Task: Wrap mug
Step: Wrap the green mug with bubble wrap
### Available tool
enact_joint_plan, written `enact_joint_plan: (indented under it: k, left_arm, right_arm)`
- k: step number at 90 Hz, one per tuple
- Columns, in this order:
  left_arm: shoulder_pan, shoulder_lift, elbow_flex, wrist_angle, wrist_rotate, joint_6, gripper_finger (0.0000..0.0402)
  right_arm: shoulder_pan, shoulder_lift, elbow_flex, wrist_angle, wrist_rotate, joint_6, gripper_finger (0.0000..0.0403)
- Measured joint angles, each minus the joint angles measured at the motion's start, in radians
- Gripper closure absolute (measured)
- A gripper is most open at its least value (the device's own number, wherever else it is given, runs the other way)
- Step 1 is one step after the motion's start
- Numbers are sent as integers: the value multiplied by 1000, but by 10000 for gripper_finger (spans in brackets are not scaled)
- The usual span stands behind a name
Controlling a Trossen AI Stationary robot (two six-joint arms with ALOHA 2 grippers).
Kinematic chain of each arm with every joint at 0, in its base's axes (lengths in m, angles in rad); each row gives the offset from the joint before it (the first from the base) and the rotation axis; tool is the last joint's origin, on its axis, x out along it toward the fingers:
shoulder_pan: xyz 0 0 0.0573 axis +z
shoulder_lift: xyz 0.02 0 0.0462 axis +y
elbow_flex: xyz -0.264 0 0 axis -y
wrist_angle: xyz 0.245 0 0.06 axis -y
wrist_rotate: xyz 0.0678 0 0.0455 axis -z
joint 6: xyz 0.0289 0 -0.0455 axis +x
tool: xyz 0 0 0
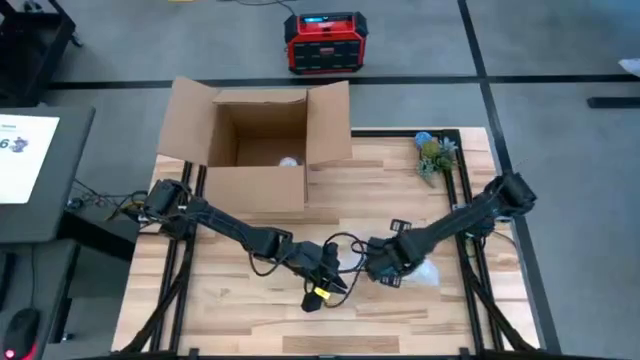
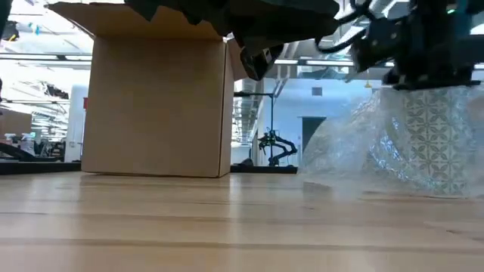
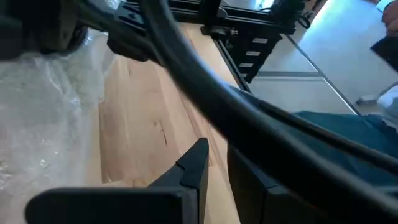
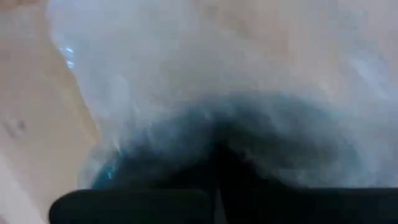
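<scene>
Right gripper (image 1: 385,268), lower centre of the high view: pressed into the bubble wrap (image 2: 355,155) round the patterned mug (image 2: 431,143); its grip can't be told. Left gripper (image 1: 322,285) alongside, fingers nearly closed, empty. Keep the film taut. Cardboard box (image 1: 255,140) behind.

A tall brown cardboard box (image 2: 155,106) stands on the pale wooden table (image 2: 227,227). Right of it, crinkled clear bubble wrap (image 2: 355,151) covers a white patterned mug (image 2: 431,140) beneath a dark gripper (image 2: 427,53).
</scene>
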Motion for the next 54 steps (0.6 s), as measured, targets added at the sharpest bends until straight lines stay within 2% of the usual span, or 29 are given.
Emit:
enact_joint_plan:
  k: [11,23,41,54]
  left_arm:
    - [-5,0,0,0,0,0,364]
    - [-5,0,0,0,0,0,364]
    - [-5,0,0,0,0,0,364]
    - [-5,0,0,0,0,0,364]
  right_arm:
    - [-13,0,0,15,-28,-62,402]
    - [-12,-75,0,2,-26,-64,387]
    - [-8,-230,38,-41,-30,-18,341]
    - [-9,-291,38,-39,-29,43,327]
